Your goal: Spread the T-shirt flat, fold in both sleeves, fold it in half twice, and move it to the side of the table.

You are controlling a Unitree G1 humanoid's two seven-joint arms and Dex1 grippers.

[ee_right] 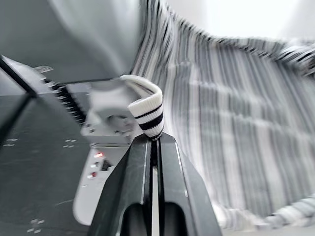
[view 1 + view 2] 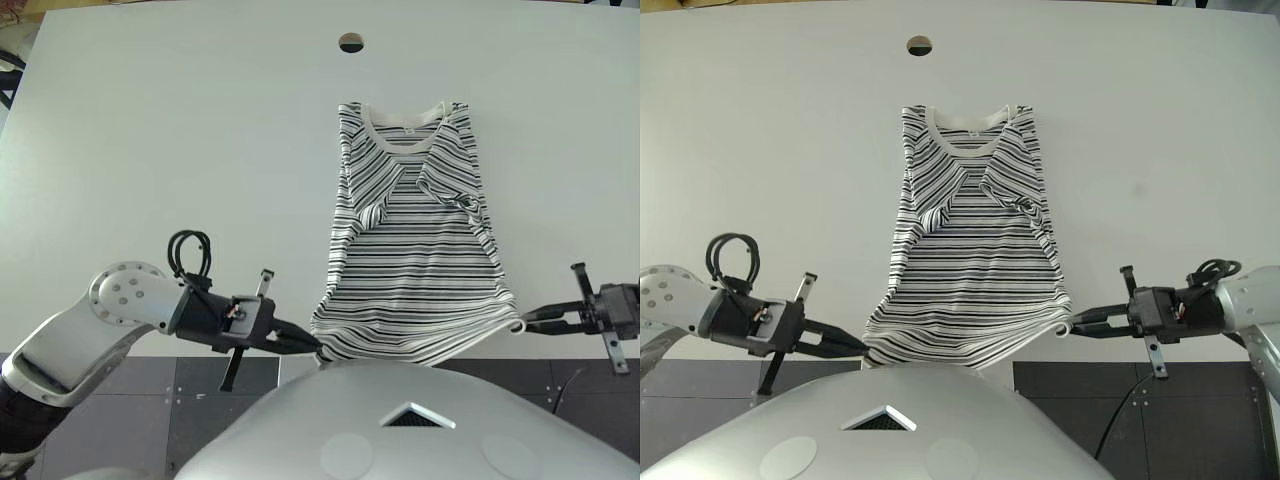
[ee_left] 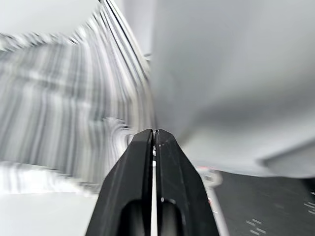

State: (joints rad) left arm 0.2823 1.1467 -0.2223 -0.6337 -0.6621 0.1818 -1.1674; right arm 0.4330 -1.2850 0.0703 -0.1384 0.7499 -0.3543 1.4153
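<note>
- The right fingers [image 1: 147,145] were pressed together on the white-and-black hem band at the T-shirt's [image 2: 415,250] near right corner, a loop of that band standing up over their tips.
- The left fingers [image 3: 149,140] were likewise shut, nipping the striped cloth at the near left corner of the hem.
- Both pairs held the hem at the near edge of the worktop [image 2: 180,150], with the hem drawn between them and sagging a little in the middle.
- Beyond the hem the T-shirt lay lengthwise right of the worktop's middle, collar farthest from the robot and both sleeves already turned in over the chest.
- By the look of it, the first half-fold was in hand.
- The next move would call for both arms to lift evenly and carry the hem away to the collar, keeping the cloth taut so the sleeves stayed tucked.
- The worktop was plain white, with a small round hole [image 2: 351,43] near its far edge.
- Dark floor tiles [image 2: 200,380] showed below the near edge.
</note>
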